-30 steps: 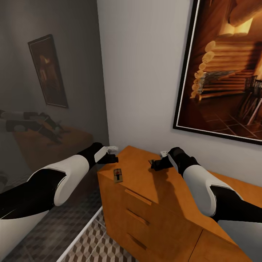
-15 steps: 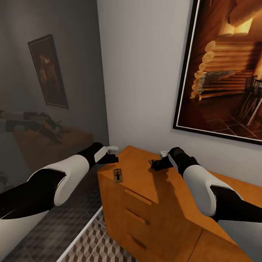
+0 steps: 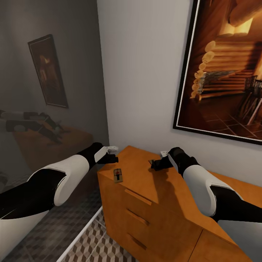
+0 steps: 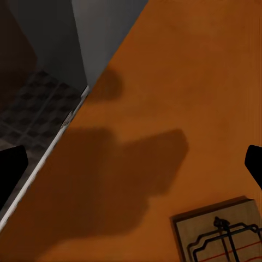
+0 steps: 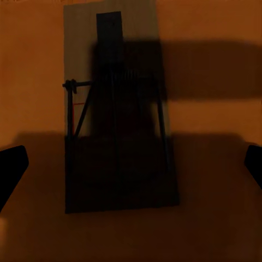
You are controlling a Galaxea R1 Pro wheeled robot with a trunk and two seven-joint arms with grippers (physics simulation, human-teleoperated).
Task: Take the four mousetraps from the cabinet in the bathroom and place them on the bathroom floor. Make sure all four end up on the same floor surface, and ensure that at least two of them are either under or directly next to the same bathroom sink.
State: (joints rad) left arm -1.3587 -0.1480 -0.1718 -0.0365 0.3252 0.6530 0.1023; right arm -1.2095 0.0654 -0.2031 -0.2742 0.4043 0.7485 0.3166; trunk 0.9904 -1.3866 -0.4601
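The orange-brown cabinet stands against the white wall. One mousetrap lies flat on its top near the left front corner, and the left wrist view catches it off to one side of my open left gripper. That gripper hovers over the cabinet's left edge. A second mousetrap lies further back on the top. My right gripper hangs just above it, open, with the trap between the spread fingertips in its shadow.
A large framed cabin painting hangs on the wall above the cabinet. To the left a reflective wall mirrors the arm and a picture. Cube-patterned bathroom floor runs in front of the drawers, past a white strip.
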